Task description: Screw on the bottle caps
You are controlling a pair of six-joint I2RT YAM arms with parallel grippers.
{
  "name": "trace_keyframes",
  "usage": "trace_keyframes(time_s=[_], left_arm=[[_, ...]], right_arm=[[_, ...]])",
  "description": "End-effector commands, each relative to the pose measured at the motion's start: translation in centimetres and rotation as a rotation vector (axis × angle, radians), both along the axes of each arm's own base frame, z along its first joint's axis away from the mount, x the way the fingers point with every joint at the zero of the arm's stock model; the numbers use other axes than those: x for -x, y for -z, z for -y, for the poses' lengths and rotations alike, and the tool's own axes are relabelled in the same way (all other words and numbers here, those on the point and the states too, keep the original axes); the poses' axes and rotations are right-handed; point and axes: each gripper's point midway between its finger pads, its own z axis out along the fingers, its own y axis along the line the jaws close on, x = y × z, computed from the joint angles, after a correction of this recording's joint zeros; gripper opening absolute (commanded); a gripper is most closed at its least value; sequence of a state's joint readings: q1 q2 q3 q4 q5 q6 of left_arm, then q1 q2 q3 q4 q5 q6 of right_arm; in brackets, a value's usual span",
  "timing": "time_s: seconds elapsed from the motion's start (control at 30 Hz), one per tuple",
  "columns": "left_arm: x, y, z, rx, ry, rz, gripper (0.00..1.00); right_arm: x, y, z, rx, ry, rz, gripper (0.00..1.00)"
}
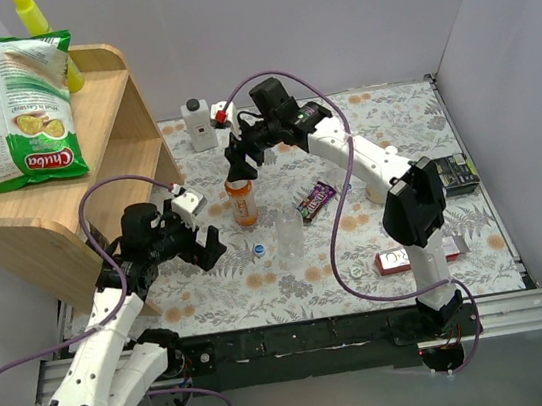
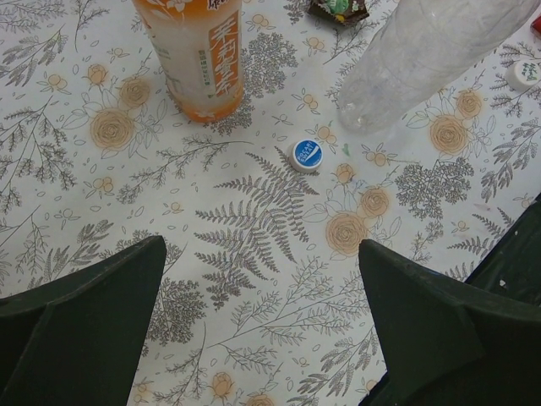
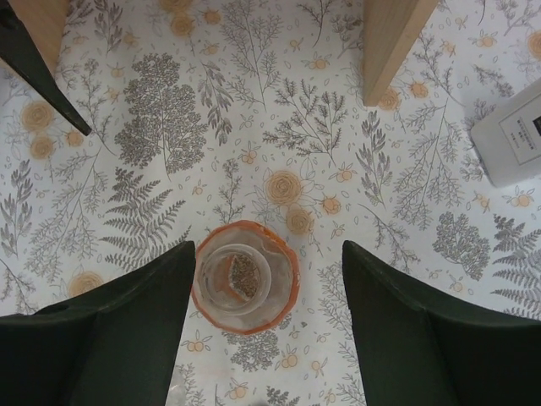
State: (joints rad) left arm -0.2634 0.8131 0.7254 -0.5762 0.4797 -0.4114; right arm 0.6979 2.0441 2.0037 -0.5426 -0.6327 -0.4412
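An orange bottle (image 1: 243, 204) with a label band stands upright and uncapped at mid-table. Its open mouth (image 3: 243, 277) shows from above in the right wrist view. My right gripper (image 1: 240, 163) hangs over it, open; the left finger (image 3: 144, 313) is right beside the bottle and the right finger (image 3: 406, 313) stands well apart. A clear bottle (image 1: 291, 235) stands just right of the orange one. A blue cap (image 1: 258, 249) lies flat on the cloth between them, ahead of my open, empty left gripper (image 2: 262, 321). The same blue cap (image 2: 308, 155) lies beyond the fingertips.
A whitish cap (image 2: 524, 74) lies right of the clear bottle (image 2: 423, 55). A wooden shelf (image 1: 94, 167) with a chips bag (image 1: 25, 106) fills the left. A white square bottle (image 1: 199, 124), a snack bar (image 1: 316, 200), a black box (image 1: 459, 174) and a white-red box (image 1: 405, 258) lie around.
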Motion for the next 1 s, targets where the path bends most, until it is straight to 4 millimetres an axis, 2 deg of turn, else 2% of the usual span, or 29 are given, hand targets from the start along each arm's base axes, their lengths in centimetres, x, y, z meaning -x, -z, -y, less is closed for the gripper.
trace_keyframes(time_s=[0.0,0.03,0.07,0.13,0.2,0.23,0.27,0.37,0.4,0.47,0.5,0.57,0.6,0.7,0.77,0.8,0.83,0.93,0.97], left_arm=[[0.0,0.4,-0.2,-0.009,0.003,-0.002,0.98],[0.0,0.4,-0.1,-0.007,0.005,-0.001,0.98],[0.0,0.3,-0.1,-0.006,0.009,0.001,0.98],[-0.1,0.3,0.1,-0.001,0.015,0.001,0.98],[-0.5,0.3,0.2,0.006,0.014,0.01,0.98],[-0.8,0.2,0.3,0.007,0.01,0.017,0.98],[-1.1,0.3,0.2,0.014,-0.005,0.02,0.98],[-2.7,-0.3,0.3,0.038,-0.043,0.087,0.98],[-3.4,-1.2,0.6,0.053,-0.035,0.144,0.98],[-3.6,-1.6,1.1,0.061,0.017,0.201,0.98],[-4.2,-2.5,1.6,0.074,0.041,0.26,0.98],[-4.5,-3.0,2.2,0.086,0.082,0.3,0.98],[-5.2,-3.5,2.4,0.098,0.079,0.325,0.98],[-6.5,-4.3,2.9,0.123,0.077,0.353,0.98],[-7.3,-4.4,3.3,0.134,0.08,0.365,0.98],[-7.8,-5.3,3.6,0.151,0.085,0.406,0.98],[-8.1,-5.2,3.9,0.166,0.086,0.398,0.98],[-8.7,-5.9,4.6,0.205,0.1,0.402,0.98],[-9.2,-5.5,4.8,0.209,0.096,0.385,0.98]], right_arm=[[-0.4,-2.2,-1.3,-0.064,-0.021,0.049,0.72],[-0.4,-2.0,-1.3,-0.062,-0.024,0.044,0.68],[-0.5,-1.9,-1.4,-0.062,-0.025,0.046,0.61],[-0.4,-1.3,-1.4,-0.053,-0.028,0.031,0.54],[-0.1,-1.1,-1.4,-0.048,-0.032,0.023,0.37],[-0.1,-1.5,-1.4,-0.05,-0.03,0.028,0.3],[0.0,-1.9,-1.3,-0.055,-0.028,0.031,0.18],[0.6,-5.6,-1.0,-0.104,-0.018,0.061,0.02],[1.2,-7.5,-0.6,-0.127,-0.017,0.07,0.01],[2.3,-9.8,-0.2,-0.163,-0.04,0.076,0.01],[3.1,-11.5,0.3,-0.184,-0.048,0.088,0.01],[4.6,-12.6,0.8,-0.196,-0.074,0.058,0.01],[5.3,-13.7,1.2,-0.211,-0.08,0.061,0.01],[6.7,-14.8,2.1,-0.222,-0.077,0.032,0.01],[6.7,-15.1,2.4,-0.221,-0.031,-0.001,0.01],[6.8,-15.5,2.7,-0.225,-0.016,-0.001,0.01],[6.8,-14.9,2.8,-0.216,-0.007,-0.023,0.01],[7.1,-15.0,2.9,-0.233,0.022,-0.056,0.01],[7.2,-15.2,3.0,-0.238,0.023,-0.054,0.01]])
